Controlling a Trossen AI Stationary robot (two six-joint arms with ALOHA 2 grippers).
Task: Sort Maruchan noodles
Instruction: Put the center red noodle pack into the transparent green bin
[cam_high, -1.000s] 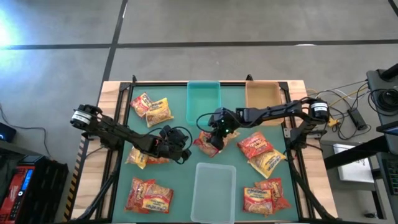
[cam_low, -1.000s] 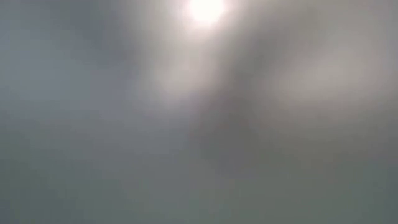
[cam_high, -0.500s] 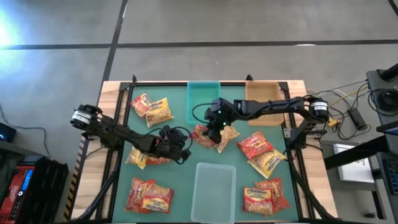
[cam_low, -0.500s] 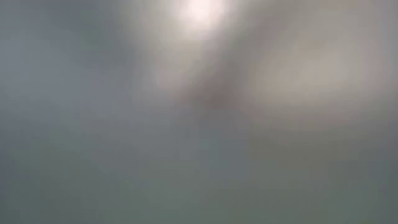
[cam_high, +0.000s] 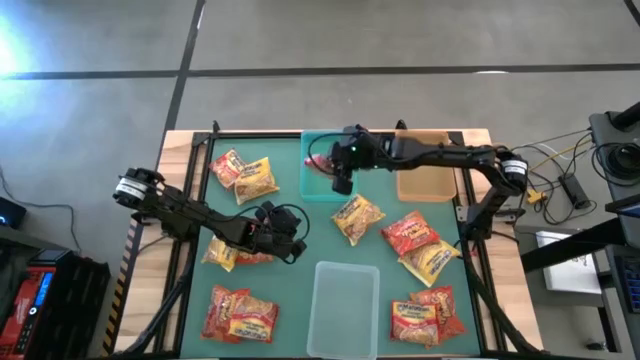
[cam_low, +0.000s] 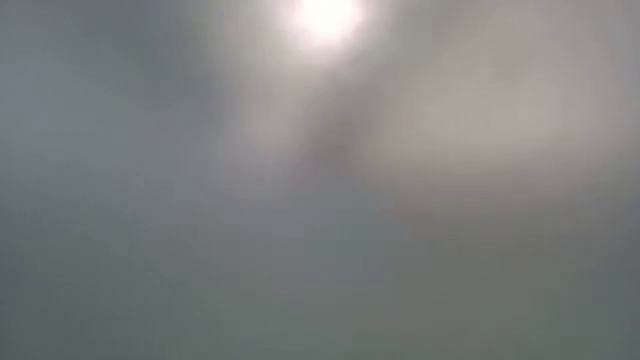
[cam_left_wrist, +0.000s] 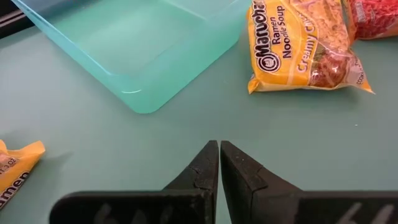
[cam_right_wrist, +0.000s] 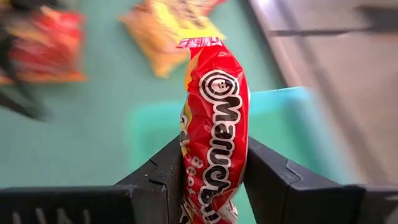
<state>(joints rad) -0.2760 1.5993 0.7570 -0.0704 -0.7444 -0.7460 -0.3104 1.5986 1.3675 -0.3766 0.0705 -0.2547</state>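
Maruchan noodle packets lie in groups on the green mat: a red and a yellow one (cam_high: 243, 175) far left, some (cam_high: 238, 314) near left, several (cam_high: 420, 250) on the right. One yellow packet (cam_high: 357, 218) (cam_left_wrist: 305, 46) lies flat mid-table. My right gripper (cam_high: 340, 178) (cam_right_wrist: 214, 180) is shut on a red packet (cam_right_wrist: 214, 118) above the teal bin (cam_high: 325, 150). My left gripper (cam_high: 292, 238) (cam_left_wrist: 219, 158) is shut on nothing, low over the mat left of centre, near the teal bin's (cam_left_wrist: 130, 43) corner. The low view shows only haze. My right gripper pinches the red packet's two flat faces (cam_right_wrist: 214, 163) between its two fingers (cam_right_wrist: 163, 177). The packet bulges between them and stands on edge. Its sealed end (cam_right_wrist: 200, 42) sticks out past the fingertips. It is lifted clear, over the teal bin.
A tan bin (cam_high: 424, 165) stands at the far edge, right of the teal one. A clear bin (cam_high: 345, 295) sits at the near middle. Bare mat lies between the left gripper and the yellow packet. The table's wooden rim (cam_high: 180, 145) frames the mat.
My right gripper has risen from the middle of the mat and gone toward the far edge, rolling its wrist, and carried the red packet over the teal bin. The yellow packet that lay beside it has stayed on the mat.
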